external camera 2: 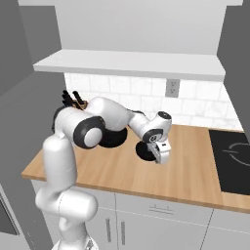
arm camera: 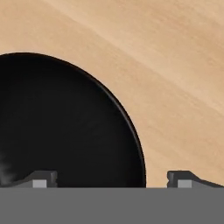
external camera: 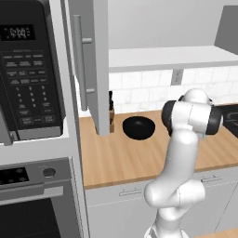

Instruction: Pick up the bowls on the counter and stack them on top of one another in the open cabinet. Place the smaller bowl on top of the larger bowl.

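Black bowl (arm camera: pixel 65 127) directly beneath the jaws (arm camera: pixel 111 178), seated on the wood-grain worktop (arm camera: pixel 175 65); in the hand view one finger tip (arm camera: pixel 40 178) over the bowl's dark inside, the other tip (arm camera: pixel 183 178) over bare wood, the curved rim running between them. Spread wide, clamping nothing. In the right base view the same bowl (external camera 2: pixel 145 152) partly hidden under the hand, about mid-depth on the worktop, bare wood toward the front edge and toward the black stove surface (external camera 2: pixel 234 161) at the right. Impossible to tell by size whether this one is the smaller or the larger.

Second black bowl (external camera: pixel 138 127) further left, near the tiled back wall (external camera: pixel 139 86), just right of the open cabinet door (external camera: pixel 95 65) with its long silver bar handle (external camera: pixel 79 62); in the right base view largely behind the arm's forearm (external camera 2: pixel 114 136). A dark knife block (external camera: pixel 111 114) beside the door's lower edge, close to this bowl.

Above both, the white cabinet shelf (external camera: pixel 172 58) running wide and bare, with open space over it. Free wood in front of both bowls out to the worktop's front edge, white drawer fronts (external camera: pixel 116 195) below.

Further left, black microwave (external camera: pixel 28 69) over an oven (external camera: pixel 32 204), well apart from the bowls.
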You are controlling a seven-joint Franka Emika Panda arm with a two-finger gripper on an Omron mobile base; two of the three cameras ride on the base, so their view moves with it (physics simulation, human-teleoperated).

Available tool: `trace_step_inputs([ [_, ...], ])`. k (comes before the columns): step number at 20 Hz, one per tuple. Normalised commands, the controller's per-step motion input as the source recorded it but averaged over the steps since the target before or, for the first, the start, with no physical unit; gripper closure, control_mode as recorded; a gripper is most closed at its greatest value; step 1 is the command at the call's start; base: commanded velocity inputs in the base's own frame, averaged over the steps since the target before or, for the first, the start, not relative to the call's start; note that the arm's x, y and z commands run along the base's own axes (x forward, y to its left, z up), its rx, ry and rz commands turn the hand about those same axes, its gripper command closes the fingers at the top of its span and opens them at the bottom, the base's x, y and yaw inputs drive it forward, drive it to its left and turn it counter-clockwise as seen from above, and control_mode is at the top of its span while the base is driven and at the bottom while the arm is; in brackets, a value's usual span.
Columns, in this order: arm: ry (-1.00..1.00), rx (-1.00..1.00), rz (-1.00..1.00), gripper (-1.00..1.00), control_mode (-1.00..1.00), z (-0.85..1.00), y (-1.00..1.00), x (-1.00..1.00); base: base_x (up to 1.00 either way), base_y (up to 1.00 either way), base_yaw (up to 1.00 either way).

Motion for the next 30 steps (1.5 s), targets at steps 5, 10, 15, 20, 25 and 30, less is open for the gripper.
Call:
trace_step_inputs([
  [5, 0.00, 0.00, 0.00, -1.00, -1.00, -0.33, 0.00, 0.14, 0.00, 0.00, 0.00],
  [10, 0.00, 0.00, 0.00, 1.00, -1.00, -0.14, 0.00, 0.00, 0.00, 0.00, 0.00],
  [15, 0.00, 0.00, 0.00, 1.00, -1.00, 0.00, 0.00, 0.00, 0.00, 0.00, 0.00],
  [20, -0.12, 0.00, 0.00, 1.00, -1.00, 0.39, 0.06, 0.00, 0.00, 0.00, 0.00],
  [25, -0.23, 0.00, 0.00, 1.00, -1.00, 0.74, 0.46, 0.00, 0.00, 0.00, 0.00],
  [30, -0.27, 0.00, 0.00, 1.00, -1.00, 0.59, 0.73, 0.00, 0.00, 0.00, 0.00],
])
